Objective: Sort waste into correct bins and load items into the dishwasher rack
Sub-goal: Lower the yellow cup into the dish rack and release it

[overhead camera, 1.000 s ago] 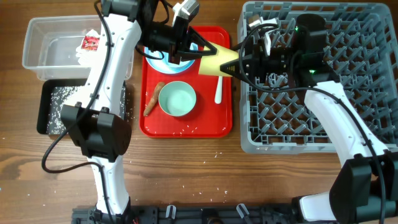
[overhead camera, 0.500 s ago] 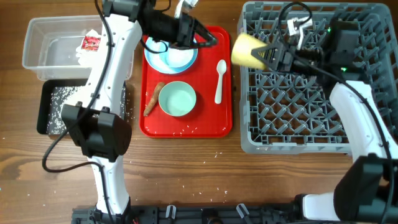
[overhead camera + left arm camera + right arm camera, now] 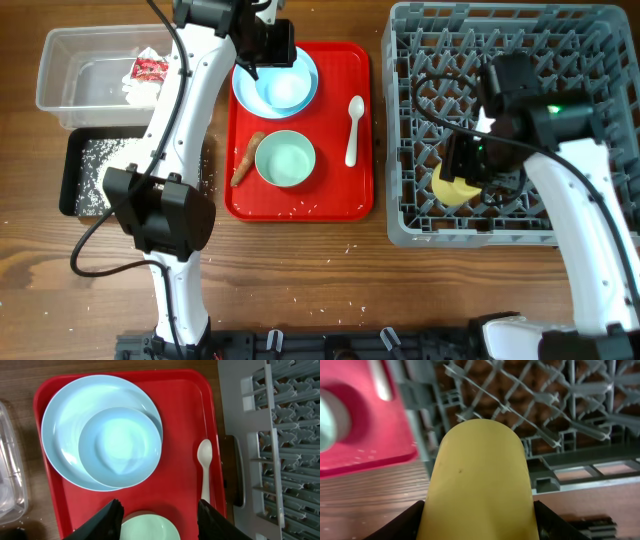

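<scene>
The right gripper [image 3: 462, 172] is closed on the small yellow cup [image 3: 479, 480], its dark fingers pressing either side. It holds the cup low over the front-left part of the dishwasher rack [image 3: 560, 100], close to that corner. The step in hand looks like loading the cup. The next move probably calls for settling it among the upright pegs, then parting the fingers without tipping it. The cup is smooth, matte and tapered, so it could slip or lean on the open grid. The rack is hard grey plastic, a square lattice with rows of thin pegs.

The left gripper [image 3: 160, 517] is spread open and empty, hovering over the red serving tray [image 3: 340, 195]. Below it lies the round pale-blue plate [image 3: 57, 425] with the pale-blue bowl [image 3: 120, 445] sitting on it, both glossy. On the same tray are the light teal bowl [image 3: 285, 160], the white plastic spoon [image 3: 353, 130] and the brown root-like stick [image 3: 246, 158], which touches the teal bowl's left edge.

Further left, the clear plastic tub [image 3: 70, 90] holds the printed wrapper [image 3: 147, 68] and crumpled tissue [image 3: 130, 88]. The black tray [image 3: 72, 180] holds rice grains [image 3: 100, 160].
</scene>
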